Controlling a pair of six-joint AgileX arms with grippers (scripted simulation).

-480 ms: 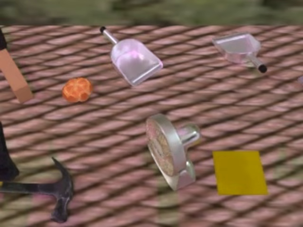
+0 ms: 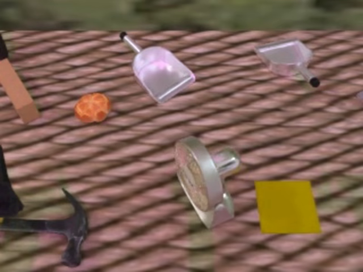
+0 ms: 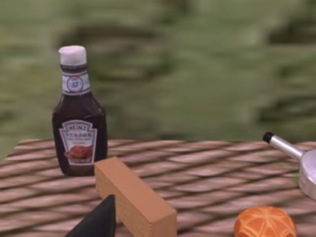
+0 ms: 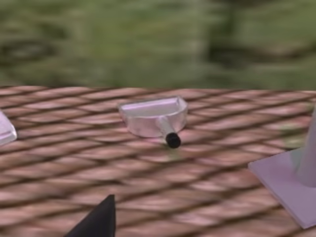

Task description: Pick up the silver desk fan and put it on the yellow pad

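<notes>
- Neither gripper is showing clearly: the left wrist view is catching only a dark fingertip (image 3: 98,219) at its edge, and the right wrist view is catching a similar dark tip (image 4: 98,217), so I cannot tell whether either gripper is spread or pressed together.
- Part of the left arm (image 2: 8,192) is sitting at the top view's left edge; the right arm is not showing in the top view.
- The silver desk fan (image 2: 203,180) is standing upright near the middle of the counter (image 2: 142,147), its grille face turned toward the left and its stubby motor housing pointing right.
- The yellow pad (image 2: 286,206) is lying flat just to the right of the fan, apart from it and bare.
- A black hammer (image 2: 62,226) is resting at the lower left, an orange ball (image 2: 92,107) at the left, and a wooden block (image 2: 17,93) beside the left edge.
- Two clear scoops are lying toward the far side: one (image 2: 159,71) at the centre, one (image 2: 286,59) to the right.
- A sauce bottle (image 3: 78,116) is standing upright behind the block in the left wrist view.
</notes>
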